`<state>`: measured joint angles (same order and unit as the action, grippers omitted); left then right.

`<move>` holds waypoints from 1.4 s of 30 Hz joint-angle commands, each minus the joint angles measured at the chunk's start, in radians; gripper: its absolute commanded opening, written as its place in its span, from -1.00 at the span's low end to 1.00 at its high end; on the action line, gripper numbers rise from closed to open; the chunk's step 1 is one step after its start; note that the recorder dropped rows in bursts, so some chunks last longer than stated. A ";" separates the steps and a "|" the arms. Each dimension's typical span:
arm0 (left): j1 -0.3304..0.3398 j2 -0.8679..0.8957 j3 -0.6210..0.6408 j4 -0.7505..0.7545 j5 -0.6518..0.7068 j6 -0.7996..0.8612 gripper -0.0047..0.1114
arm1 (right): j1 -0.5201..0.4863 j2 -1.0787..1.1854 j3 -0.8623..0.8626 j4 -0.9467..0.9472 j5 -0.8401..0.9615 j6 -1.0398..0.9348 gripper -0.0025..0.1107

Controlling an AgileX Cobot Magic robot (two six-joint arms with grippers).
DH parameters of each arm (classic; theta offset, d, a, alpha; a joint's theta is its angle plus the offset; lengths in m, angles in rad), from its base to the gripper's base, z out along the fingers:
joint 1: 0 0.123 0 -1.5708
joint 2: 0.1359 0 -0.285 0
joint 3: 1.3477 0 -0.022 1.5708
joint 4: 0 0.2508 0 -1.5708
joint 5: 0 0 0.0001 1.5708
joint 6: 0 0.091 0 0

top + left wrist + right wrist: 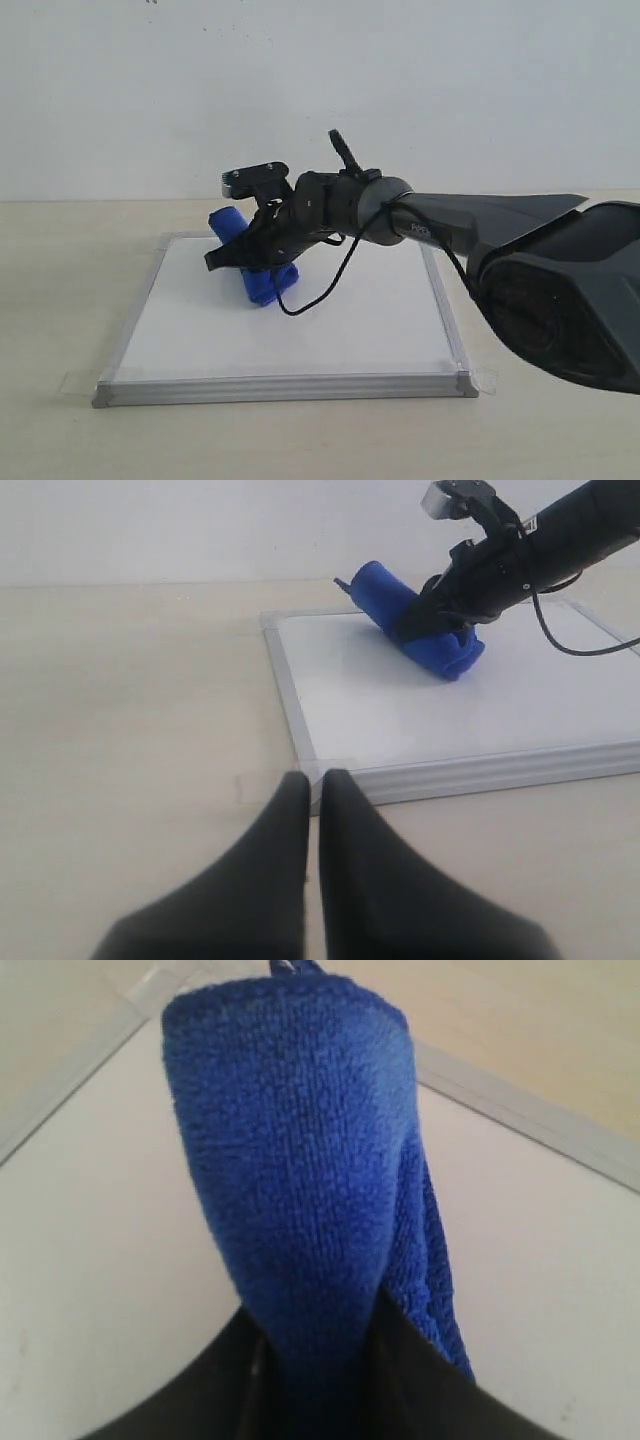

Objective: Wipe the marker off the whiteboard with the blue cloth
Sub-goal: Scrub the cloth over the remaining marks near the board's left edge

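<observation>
Wiping w/ the right claw (233, 254) clamped on the deep-blue fluffy microfibre cloth (264, 285), which rests near the far-left corner of the flat white silver-framed whiteboard (340, 325): keep pressure even, strokes overlapping; no marker line visible, prob. nearly done.

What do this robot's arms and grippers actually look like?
Matte black throughout. The right arm is a round tube with a small white marking, widening into a bulky shell. A thin black cable loops below its wrist, and a small grey-faced camera block sits above the right gripper. The left gripper has two tapering, wedge-shaped fingers.
</observation>
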<state>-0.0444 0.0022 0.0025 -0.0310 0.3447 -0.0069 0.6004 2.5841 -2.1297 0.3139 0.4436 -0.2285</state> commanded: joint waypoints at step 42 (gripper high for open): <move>0.002 -0.002 -0.002 -0.010 -0.007 0.001 -0.85 | 0.091 0.043 -0.222 -0.672 0.505 0.278 -0.96</move>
<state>-0.0444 0.0022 0.0025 -0.0310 0.3447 -0.0069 0.7053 2.6143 -2.3513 -0.1908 0.8974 -0.0625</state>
